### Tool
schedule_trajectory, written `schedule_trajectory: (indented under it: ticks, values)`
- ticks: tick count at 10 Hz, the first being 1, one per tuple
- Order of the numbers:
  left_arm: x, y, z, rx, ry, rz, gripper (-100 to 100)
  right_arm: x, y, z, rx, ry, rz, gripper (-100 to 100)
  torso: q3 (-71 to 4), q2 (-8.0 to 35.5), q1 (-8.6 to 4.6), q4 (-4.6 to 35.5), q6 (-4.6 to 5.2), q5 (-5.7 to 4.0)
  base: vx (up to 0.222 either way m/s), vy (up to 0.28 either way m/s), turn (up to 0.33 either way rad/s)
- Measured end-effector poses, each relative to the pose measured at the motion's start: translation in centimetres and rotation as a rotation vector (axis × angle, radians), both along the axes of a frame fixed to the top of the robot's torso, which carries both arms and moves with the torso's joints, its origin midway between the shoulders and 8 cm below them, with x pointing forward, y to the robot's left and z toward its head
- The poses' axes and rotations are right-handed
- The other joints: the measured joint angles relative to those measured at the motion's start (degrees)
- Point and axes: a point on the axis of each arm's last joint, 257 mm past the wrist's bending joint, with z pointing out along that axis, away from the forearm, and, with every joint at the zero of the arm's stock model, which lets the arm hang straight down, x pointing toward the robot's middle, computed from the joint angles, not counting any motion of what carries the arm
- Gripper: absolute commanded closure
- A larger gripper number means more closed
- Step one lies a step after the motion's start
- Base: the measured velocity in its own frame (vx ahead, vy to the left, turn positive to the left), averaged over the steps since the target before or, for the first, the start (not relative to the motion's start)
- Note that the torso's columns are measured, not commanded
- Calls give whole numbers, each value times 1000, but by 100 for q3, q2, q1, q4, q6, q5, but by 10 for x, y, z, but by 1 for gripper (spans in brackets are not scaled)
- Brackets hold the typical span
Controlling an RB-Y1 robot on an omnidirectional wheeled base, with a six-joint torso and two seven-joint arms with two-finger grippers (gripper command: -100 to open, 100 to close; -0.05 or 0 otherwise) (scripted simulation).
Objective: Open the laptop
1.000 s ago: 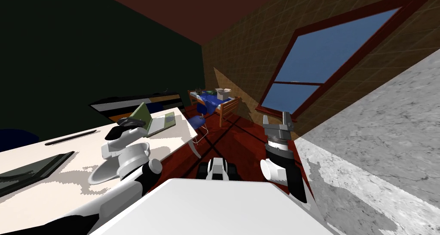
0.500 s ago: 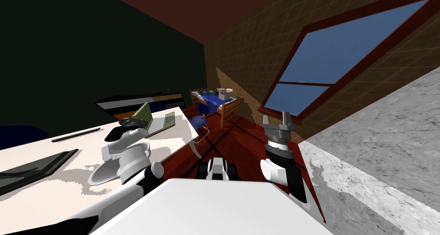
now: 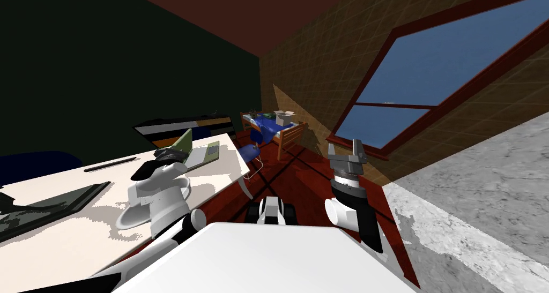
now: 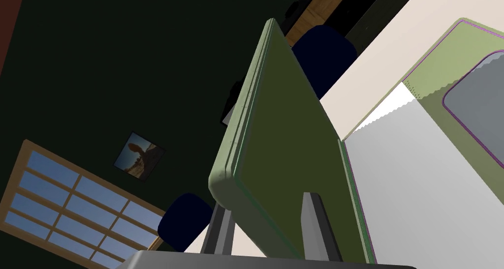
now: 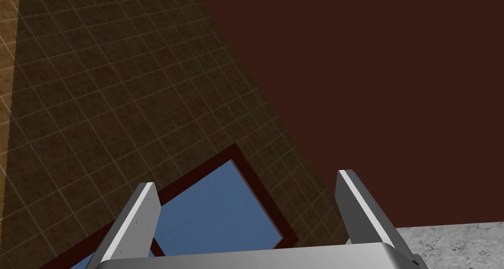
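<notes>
One corner of the laptop lid (image 4: 280, 133) sits clamped in the left gripper (image 4: 266, 211).

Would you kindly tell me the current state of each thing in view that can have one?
laptop: partly open on the white table, its lid standing at a slant over the base.
left gripper: shut on the lid's edge, one finger on each face.
right gripper: open, empty, held up away from the table.
</notes>
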Motion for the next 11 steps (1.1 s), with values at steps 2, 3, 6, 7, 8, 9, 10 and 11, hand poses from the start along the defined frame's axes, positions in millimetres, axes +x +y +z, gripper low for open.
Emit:
schedule_trajectory:
  ticks: [2,3,6,7,8,9,10,11]
  values:
    - [-2,-11,1,-2,-1,-14,100,0,0,0,0,0,0,0,-2,6,-10,8,17,-15,23,2,3]
    - [-1,-13,11,11,-12,-15,100,0,0,0,0,0,0,0,6,17,-15,12,14,-17,79,11,179]
    - [-3,-37,11,1,-16,-51,100,0,0,0,0,0,0,0,0,8,-4,9,17,-13,44,0,42]
    - [-3,-37,12,2,-18,-52,100,0,0,0,0,0,0,0,7,15,-1,7,9,-4,31,-38,-34]
    - [-2,-36,11,28,10,-50,100,0,0,0,0,0,0,0,2,7,-12,6,11,-9,50,-62,-32]
    - [-2,-35,14,66,37,-48,100,0,0,0,0,0,0,0,-4,-3,-14,-1,10,-6,59,-71,-16]
    - [-1,-34,15,99,62,-46,100,0,0,0,0,0,0,0,-8,-10,-6,-3,11,-3,72,-63,-14]
    - [-1,-33,16,130,87,-45,100,0,0,0,0,0,0,0,-11,-13,5,-3,12,-3,58,-48,-26]
